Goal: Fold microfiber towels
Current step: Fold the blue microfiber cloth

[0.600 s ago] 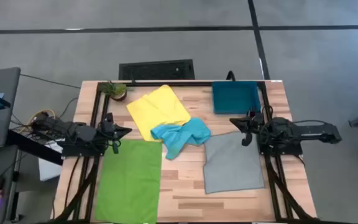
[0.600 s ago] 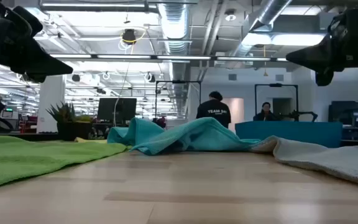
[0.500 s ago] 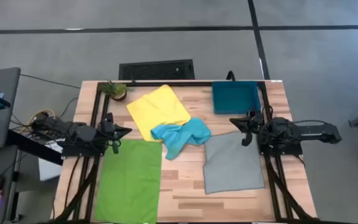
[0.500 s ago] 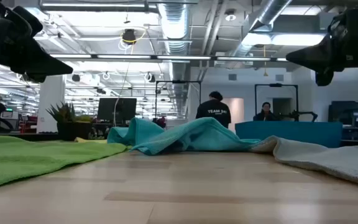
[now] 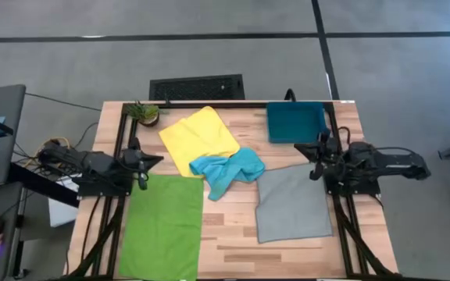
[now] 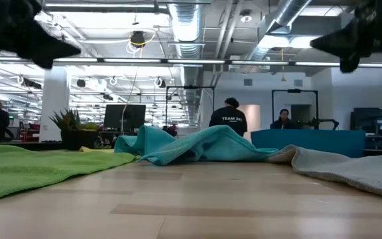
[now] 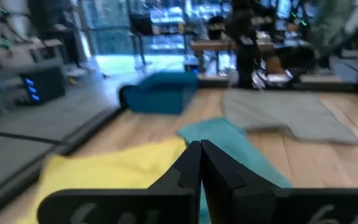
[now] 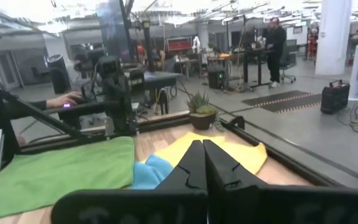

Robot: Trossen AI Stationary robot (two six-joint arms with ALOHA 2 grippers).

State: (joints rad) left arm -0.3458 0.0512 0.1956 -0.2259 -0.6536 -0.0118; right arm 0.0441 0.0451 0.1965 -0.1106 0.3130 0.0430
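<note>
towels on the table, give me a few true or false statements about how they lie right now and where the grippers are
1. The lime green towel lies spread flat near the left gripper. True.
2. The turquoise towel is folded into a neat square. False: it lies bunched up, overlapping a corner of the yellow towel.
3. The right gripper holds the grey towel. False: it is shut on nothing, raised above the table.
4. The teal bin has a towel in it. False: no cloth shows inside.
5. Both grippers are shut. True.
</note>
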